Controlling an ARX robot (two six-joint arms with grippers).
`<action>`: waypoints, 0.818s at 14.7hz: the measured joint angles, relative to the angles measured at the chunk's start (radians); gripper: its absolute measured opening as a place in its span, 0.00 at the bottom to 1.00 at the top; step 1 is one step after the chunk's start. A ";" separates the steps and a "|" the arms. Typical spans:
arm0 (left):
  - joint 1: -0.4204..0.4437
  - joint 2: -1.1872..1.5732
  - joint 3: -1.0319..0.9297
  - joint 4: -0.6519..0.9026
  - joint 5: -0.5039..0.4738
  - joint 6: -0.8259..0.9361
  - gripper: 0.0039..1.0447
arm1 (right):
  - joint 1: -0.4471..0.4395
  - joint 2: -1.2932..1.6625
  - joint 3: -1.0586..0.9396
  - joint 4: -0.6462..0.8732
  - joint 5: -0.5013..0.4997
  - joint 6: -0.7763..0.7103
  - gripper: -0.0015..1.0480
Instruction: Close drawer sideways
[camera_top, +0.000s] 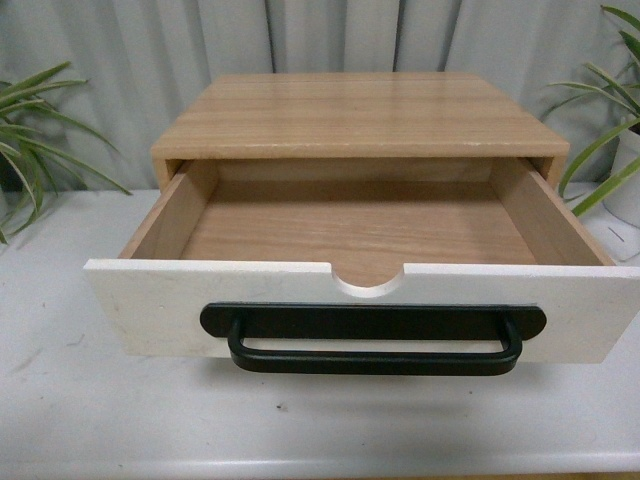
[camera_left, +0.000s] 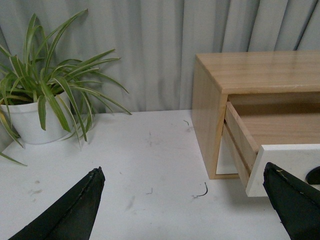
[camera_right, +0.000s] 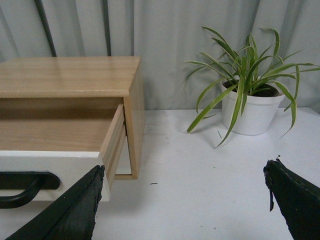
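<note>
- Left hand (camera_left: 185, 210): black fingers spread wide, holding nothing, over the white counter (camera_left: 150, 150).
- Wide shallow white-fronted drawer (camera_top: 360, 240) with black bar handle (camera_top: 372, 338): pulled out of its light wood cabinet (camera_top: 355, 112), between both hands, front corners near their inner fingers.
- Right hand (camera_right: 182, 207): spread wide, empty.

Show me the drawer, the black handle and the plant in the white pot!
drawer (camera_top: 360, 240), front view, on its wood bottom inside.
handle (camera_top: 375, 362), front view, on the middle of the black bar.
plant (camera_right: 255, 117), right wrist view, on its white pot.
</note>
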 joint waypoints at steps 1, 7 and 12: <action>0.000 0.000 0.000 0.000 0.000 0.000 0.94 | 0.000 0.000 0.000 0.000 0.000 0.000 0.94; -0.110 0.554 0.343 0.012 -0.154 -0.082 0.94 | 0.007 0.681 0.329 0.271 0.074 0.111 0.94; -0.286 0.661 0.445 0.009 -0.106 0.427 0.94 | 0.098 0.886 0.489 0.264 -0.081 -0.381 0.94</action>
